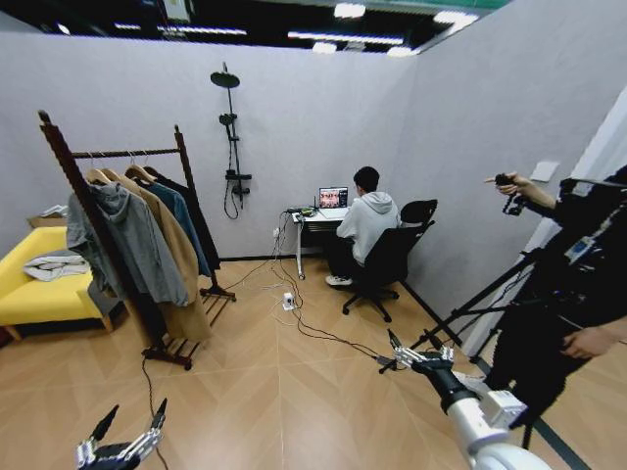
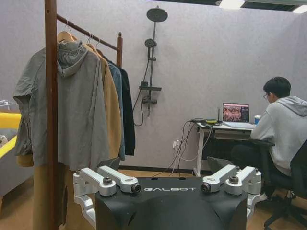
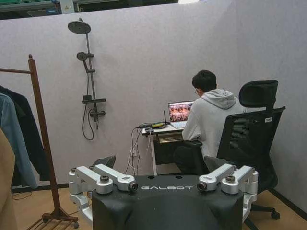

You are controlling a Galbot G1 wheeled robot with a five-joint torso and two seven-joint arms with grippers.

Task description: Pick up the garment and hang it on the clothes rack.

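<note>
The garment (image 1: 199, 223), light grey, lies crumpled on the yellow sofa. A long black jacket hangs at the far end of the clothes rack (image 1: 82, 192), behind a teal-blue jacket. It also shows as a dark strip in the left wrist view (image 2: 127, 112) and beside the rack's far post in the right wrist view (image 3: 27, 132). The dark wooden rack (image 2: 51, 100) (image 3: 42, 139) stands to my front left. My left gripper (image 1: 132, 419) (image 2: 165, 165) is low at the near left, open and empty. My right gripper (image 1: 419, 351) (image 3: 160, 163) is held out at the near right, open and empty, well away from the rack.
A grey hoodie (image 1: 132, 240), a tan coat (image 1: 176, 255) and a teal jacket (image 1: 186, 225) fill the rail. A yellow sofa (image 1: 34, 289) stands left of the rack. Cables (image 1: 304, 328) cross the floor toward a desk (image 1: 313, 217) and an office chair (image 1: 387, 259). A tripod (image 1: 480, 299) stands at the right.
</note>
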